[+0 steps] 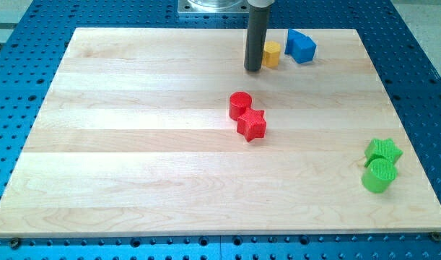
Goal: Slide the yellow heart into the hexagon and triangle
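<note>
My tip (253,69) sits touching the yellow block (271,53) at its 8 o'clock, blue block (301,46) just beside at 3; no fingers on this rod.

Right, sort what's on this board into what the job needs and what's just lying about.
Job: my tip, at the view's left of the yellow block, seemingly the hexagon; blue block beside it, possibly the triangle. No yellow heart shows.

Lying about: red cylinder, red star, green star, green cylinder.
</note>
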You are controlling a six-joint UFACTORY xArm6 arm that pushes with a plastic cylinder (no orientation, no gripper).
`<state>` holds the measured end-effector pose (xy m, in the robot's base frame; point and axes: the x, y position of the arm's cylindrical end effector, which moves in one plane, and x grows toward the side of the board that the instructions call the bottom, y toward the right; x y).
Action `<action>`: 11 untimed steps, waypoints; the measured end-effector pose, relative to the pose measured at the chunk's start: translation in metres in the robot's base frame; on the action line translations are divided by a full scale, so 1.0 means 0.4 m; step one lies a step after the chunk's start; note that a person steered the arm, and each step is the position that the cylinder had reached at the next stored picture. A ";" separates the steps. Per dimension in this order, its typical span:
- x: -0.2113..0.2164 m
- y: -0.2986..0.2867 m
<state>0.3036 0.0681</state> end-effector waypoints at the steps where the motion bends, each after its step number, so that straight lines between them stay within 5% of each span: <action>1: -0.014 0.110; 3: -0.033 -0.168; 4: -0.039 -0.031; 5: -0.050 -0.101; 11: -0.208 0.106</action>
